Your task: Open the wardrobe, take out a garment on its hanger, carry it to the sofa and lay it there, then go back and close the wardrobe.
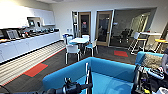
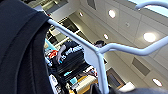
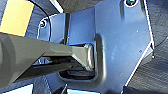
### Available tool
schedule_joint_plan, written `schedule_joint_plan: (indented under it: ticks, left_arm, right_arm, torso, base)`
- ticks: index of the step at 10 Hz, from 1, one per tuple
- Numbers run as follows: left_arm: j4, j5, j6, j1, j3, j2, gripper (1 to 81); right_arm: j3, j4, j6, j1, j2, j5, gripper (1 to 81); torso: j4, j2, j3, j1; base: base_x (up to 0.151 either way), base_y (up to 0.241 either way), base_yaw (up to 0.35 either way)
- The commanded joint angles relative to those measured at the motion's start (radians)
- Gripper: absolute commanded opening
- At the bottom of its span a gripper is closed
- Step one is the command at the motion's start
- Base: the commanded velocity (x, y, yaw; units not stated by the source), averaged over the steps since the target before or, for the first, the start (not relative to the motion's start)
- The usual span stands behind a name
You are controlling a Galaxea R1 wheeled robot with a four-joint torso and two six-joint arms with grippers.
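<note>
The bright blue sofa (image 1: 65, 75) lies right below me in the head view, its curved back and seat close in front. My left gripper (image 1: 84, 86) comes in low over the sofa's near edge, shut on the white hanger (image 1: 86, 71), which stands upright above it. In the left wrist view the hanger (image 2: 105, 50) crosses the picture against the ceiling, with the black garment (image 2: 20, 50) draped over its shoulder. The right wrist view shows my own dark plate and bar above the carpet.
A person (image 1: 163, 62) with a control rig stands at the right, beside a smaller blue seat with a brown cushion (image 1: 151, 60). Beyond the sofa are a white table with chairs (image 1: 78, 41), a long kitchen counter (image 1: 27, 43) on the left and glass doors at the back.
</note>
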Motion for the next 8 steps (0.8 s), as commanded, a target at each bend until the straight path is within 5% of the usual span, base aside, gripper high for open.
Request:
schedule_joint_plan:
  ticks: [1,6,8]
  left_arm:
    - [0.039,-0.034,0.02,-0.132,0.05,-0.009,1.0]
    - [0.042,-0.031,0.02,-0.132,0.048,-0.008,1.0]
    - [0.041,-0.032,0.021,-0.132,0.048,-0.008,1.0]
  right_arm:
    - [0.005,-0.014,-0.005,0.03,-0.004,-0.054,81.1]
    - [-0.008,-0.014,-0.005,0.032,0.007,-0.054,81.1]
    - [-0.01,-0.014,-0.006,0.035,0.009,-0.054,81.1]
  torso:
    - [0.0,0.0,0.0,0.0]
    - [0.0,0.0,0.0,0.0]
    - [0.0,0.0,0.0,0.0]
  base:
    - [0.0,0.0,-0.234]
    - [0.0,0.0,-0.199]
    - [0.0,0.0,0.0]
